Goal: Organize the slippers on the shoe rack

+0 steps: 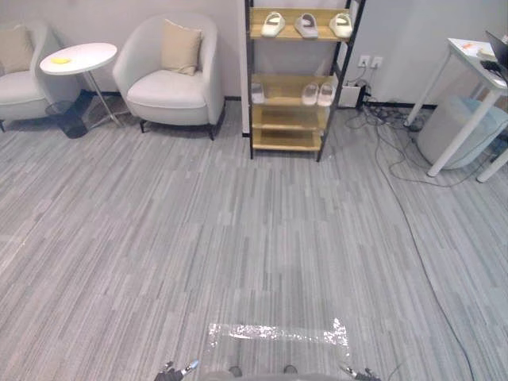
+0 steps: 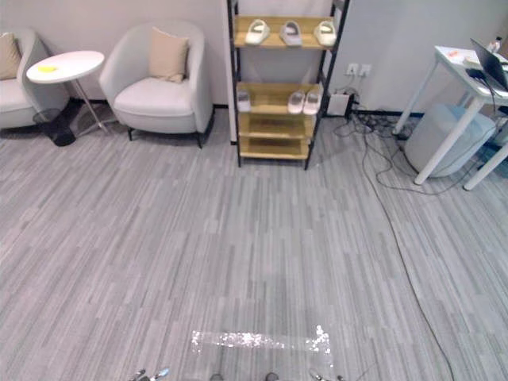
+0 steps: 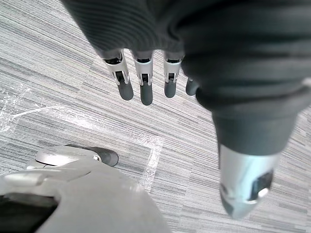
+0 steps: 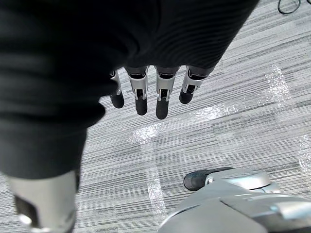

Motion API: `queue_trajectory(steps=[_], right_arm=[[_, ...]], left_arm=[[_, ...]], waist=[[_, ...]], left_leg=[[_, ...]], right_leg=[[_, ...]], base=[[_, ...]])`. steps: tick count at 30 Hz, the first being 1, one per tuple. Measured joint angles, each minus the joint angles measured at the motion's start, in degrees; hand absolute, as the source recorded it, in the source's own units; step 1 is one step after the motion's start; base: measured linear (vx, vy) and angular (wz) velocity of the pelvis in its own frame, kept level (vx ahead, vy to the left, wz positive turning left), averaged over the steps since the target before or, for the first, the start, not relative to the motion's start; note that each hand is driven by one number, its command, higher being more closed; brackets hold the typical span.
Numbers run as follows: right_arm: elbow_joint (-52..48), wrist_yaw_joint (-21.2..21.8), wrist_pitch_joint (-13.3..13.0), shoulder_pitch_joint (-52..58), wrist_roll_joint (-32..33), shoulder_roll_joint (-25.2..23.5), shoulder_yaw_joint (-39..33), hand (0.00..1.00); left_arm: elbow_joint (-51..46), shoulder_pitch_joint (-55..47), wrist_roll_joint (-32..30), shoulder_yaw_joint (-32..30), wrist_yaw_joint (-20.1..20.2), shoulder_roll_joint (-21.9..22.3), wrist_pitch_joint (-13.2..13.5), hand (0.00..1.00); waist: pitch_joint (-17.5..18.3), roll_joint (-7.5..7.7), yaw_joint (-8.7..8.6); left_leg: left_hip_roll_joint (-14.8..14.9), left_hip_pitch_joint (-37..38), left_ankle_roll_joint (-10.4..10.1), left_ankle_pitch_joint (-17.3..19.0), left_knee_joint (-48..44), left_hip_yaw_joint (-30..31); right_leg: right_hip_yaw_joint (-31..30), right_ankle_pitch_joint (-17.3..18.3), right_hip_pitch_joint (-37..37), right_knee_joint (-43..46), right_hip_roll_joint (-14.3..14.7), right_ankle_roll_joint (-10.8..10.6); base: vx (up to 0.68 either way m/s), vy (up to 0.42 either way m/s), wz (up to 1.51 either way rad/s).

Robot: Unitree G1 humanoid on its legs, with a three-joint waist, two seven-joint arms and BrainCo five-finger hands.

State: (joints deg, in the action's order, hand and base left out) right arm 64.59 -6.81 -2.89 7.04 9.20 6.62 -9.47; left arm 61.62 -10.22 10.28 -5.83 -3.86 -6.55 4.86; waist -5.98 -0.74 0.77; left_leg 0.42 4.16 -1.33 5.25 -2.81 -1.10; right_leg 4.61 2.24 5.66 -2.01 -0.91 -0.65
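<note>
Faced the shoe rack (image 1: 286,119) from well back across a broad, open stretch of grey carpet (image 1: 238,238), both hands empty

Saw three slippers (image 1: 306,25) lined along the top shelf, and on the second shelf a lone slipper (image 1: 257,93) against the left post, well apart from a pair (image 1: 310,94) near the right post. Hung the left hand (image 3: 146,77) and the right hand (image 4: 163,94) low over the carpet, fingers straight and relaxed, grasping nothing. Noted a pale armchair (image 1: 171,75) just beside the rack's left edge, a round side table (image 1: 78,57) beyond that, a white desk (image 1: 464,49) at the right border, loose cables (image 1: 381,121) sprawled over the floor between desk and rack, and a shiny tape patch (image 1: 278,332) on the carpet near the hands
</note>
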Motion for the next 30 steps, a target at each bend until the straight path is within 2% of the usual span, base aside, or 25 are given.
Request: queue_trajectory(steps=[7,14,27,29,30], right_arm=[[0.14,-0.06,-0.11,-2.1,-0.31,-0.5,-1.36,0.0],[0.12,-0.09,-0.64,-4.07,-0.81,-1.11,-1.34,0.0],[0.01,-0.01,-0.54,-5.56,-2.34,-2.72,-0.95,0.0],[0.01,-0.04,-0.55,-5.8,-2.31,-3.03,-1.04,0.0],[-0.05,-0.05,-0.56,-6.01,-2.32,-3.0,-1.07,0.0]], left_arm=[[1.09,0.85,-1.72,0.05,0.0,-0.11,1.01,0.0],[1.45,1.73,-2.35,0.14,0.0,0.02,1.02,0.0],[1.32,2.22,-2.47,0.28,0.03,-0.09,1.0,0.0],[1.31,2.44,-2.46,0.26,-0.04,-0.37,0.98,0.0],[1.24,2.8,-2.46,0.24,-0.14,-0.41,0.95,0.0]], waist=[[-1.04,0.03,0.22],[-1.43,-0.17,1.37],[-2.33,0.12,1.57],[-2.68,0.37,1.53],[-3.23,0.34,1.54]], left_leg=[[-0.22,1.92,0.11,-0.3,2.09,-0.02],[-0.38,2.72,0.18,-0.7,2.8,-0.05],[-0.41,3.66,0.16,-1.65,4.69,0.05],[-0.18,1.49,-0.2,0.09,1.38,0.01],[0.2,-0.74,-0.43,2.45,-3.2,0.05]], right_leg=[[0.9,-0.54,2.13,-2.24,-0.01,-0.87],[1.01,-0.5,2.63,-2.28,-0.14,-0.93],[1.02,-0.48,2.59,-2.32,-0.11,-0.9],[1.41,-0.24,2.13,-2.11,0.01,-0.77],[1.53,0.23,1.8,-1.53,0.07,-0.62]], base=[[0.03,-0.002,0.0],[-0.02,-0.005,0.0],[-0.02,-0.009,-0.01],[-0.01,-0.016,0.08],[-0.02,-0.007,0.07]])
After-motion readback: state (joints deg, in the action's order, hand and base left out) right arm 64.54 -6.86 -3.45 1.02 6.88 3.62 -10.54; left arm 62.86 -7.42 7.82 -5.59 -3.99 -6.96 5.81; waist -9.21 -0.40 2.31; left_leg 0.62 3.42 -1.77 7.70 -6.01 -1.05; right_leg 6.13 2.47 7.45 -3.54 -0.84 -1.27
